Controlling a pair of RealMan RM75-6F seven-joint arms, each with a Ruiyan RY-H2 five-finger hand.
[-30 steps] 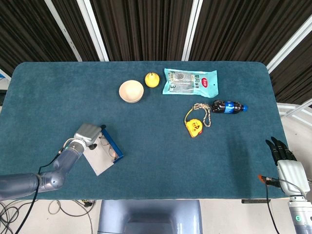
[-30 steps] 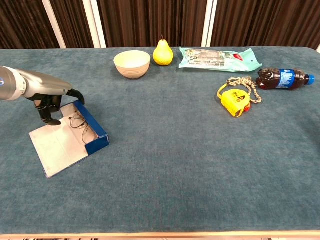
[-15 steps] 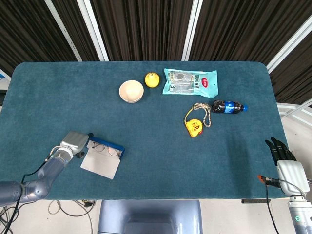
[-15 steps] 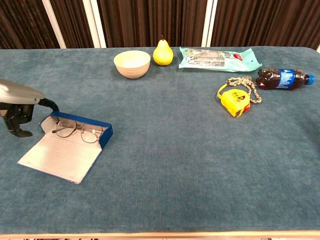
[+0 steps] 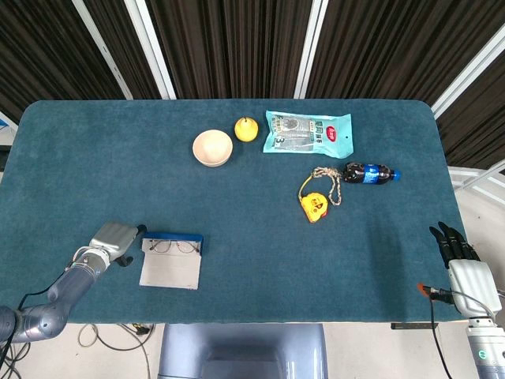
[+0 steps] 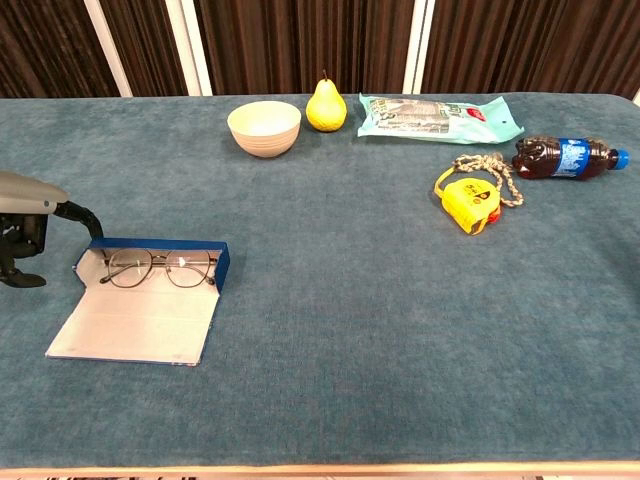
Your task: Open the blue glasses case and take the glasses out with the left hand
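Chest view: blue glasses case (image 6: 140,300) lies open, glasses (image 6: 155,268) inside. Left robot hand (image 6: 25,240) just left of case, empty, finger spread unclear. Risk: thin frames slipping from a pinch.

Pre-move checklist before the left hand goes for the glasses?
1. Blue glasses case open, lid flat on the table: ok.
2. Glasses in the tray, fully exposed: ok.
3. Left hand empty, beside the case's left end, not touching the glasses: ok.
4. Left hand's finger spread suited to a pinch: cannot tell, fingers mostly hidden.
5. Path to the glasses free of the bowl and other items: ok.
6. Right hand parked at the table's right edge, open: ok.
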